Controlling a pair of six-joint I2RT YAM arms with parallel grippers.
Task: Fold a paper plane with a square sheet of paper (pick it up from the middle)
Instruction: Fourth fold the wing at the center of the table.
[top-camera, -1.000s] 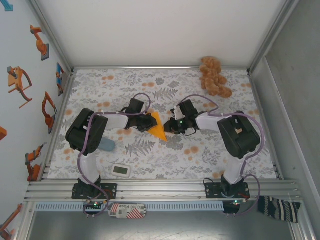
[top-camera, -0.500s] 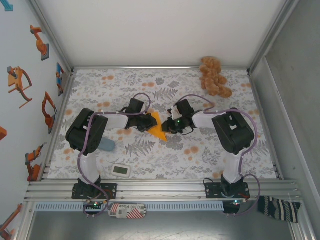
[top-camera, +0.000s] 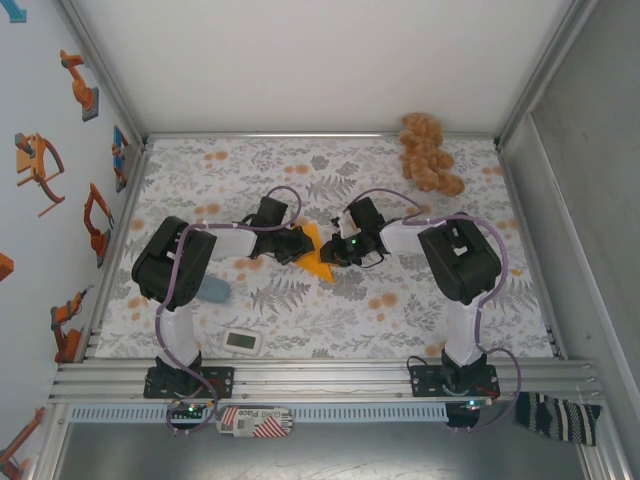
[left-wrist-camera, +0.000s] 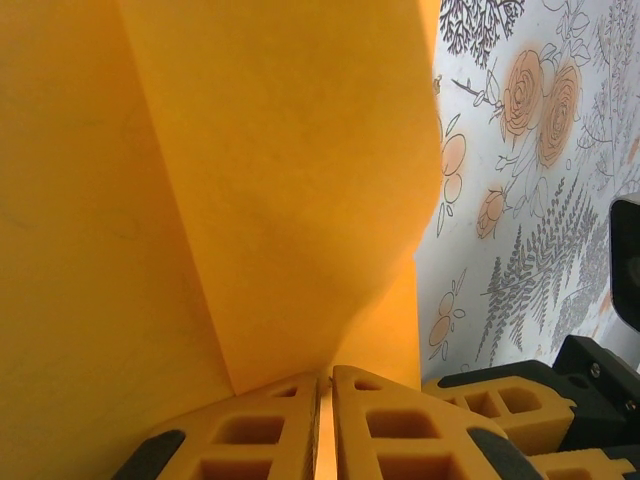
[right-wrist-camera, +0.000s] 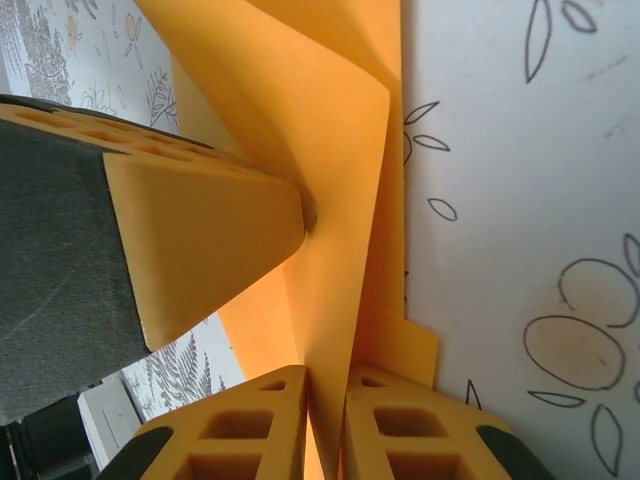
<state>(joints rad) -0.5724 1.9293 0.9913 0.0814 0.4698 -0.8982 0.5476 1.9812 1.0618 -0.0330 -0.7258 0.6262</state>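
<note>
Top external view – where's the orange paper (top-camera: 317, 256)?
B: Mid-table over the floral cloth (top-camera: 300, 320), folded w/ creases, between both arms, well apart from the plush toy (top-camera: 430, 152) far right.
A: Left gripper (left-wrist-camera: 325, 385)?
B: Jaws slightly apart, pressing down on the paper.
A: Right gripper (right-wrist-camera: 325, 385)?
B: Nipping a fold of the paper opp. the left one, fingertips nearly meeting.

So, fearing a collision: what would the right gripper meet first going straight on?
More of the thin folded bright orange paper it pinches; just beyond, probably the left gripper's finger.
</note>
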